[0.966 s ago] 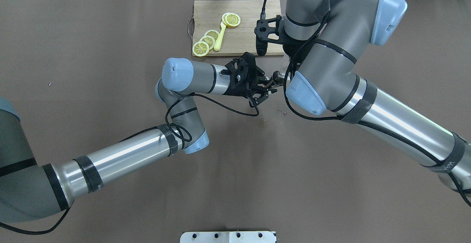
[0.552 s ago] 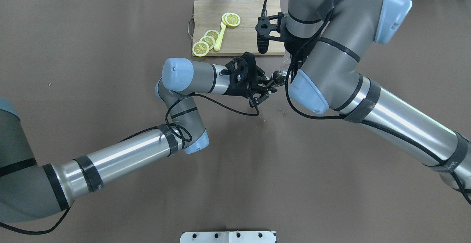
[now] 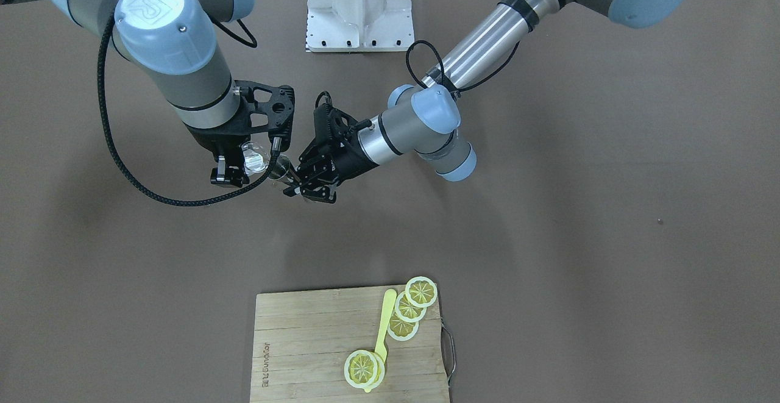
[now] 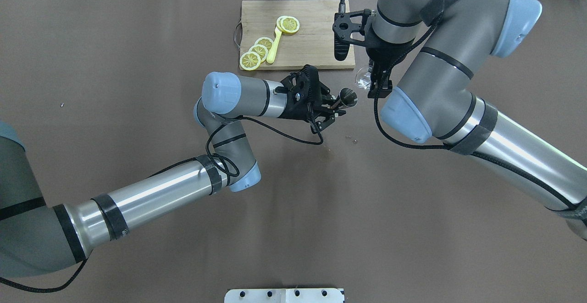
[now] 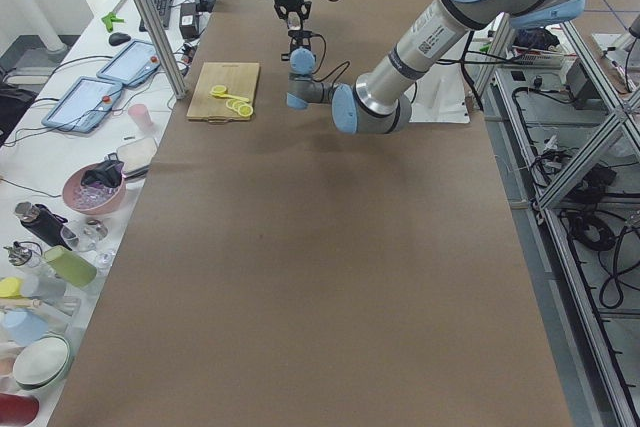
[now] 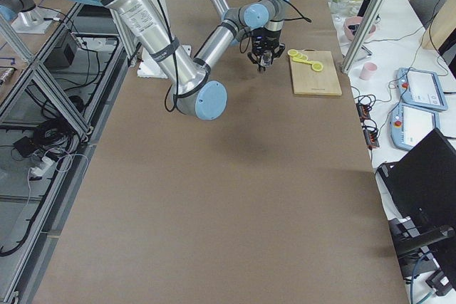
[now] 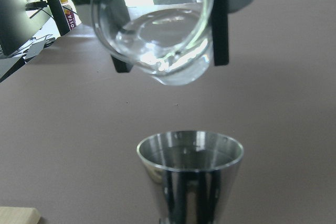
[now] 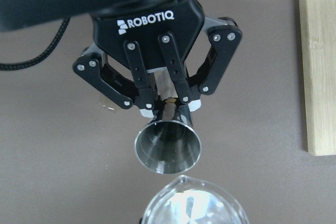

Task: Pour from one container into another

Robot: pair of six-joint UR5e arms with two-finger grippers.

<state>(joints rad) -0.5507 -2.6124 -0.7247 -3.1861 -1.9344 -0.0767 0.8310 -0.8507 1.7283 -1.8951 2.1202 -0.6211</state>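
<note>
Evidently pre-pour: the left gripper [image 8: 167, 109] pinches the upright jigger [image 8: 168, 145] at its waist; just above and beyond it, the right gripper [image 7: 170, 45] clasps the tilted glass [image 7: 157, 51]; next, probably, the glass must drop below the jigger's lip.

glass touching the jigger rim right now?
Apart. The left wrist view shows a strip of bare table between the tilted glass above and the jigger rim below.
</note>
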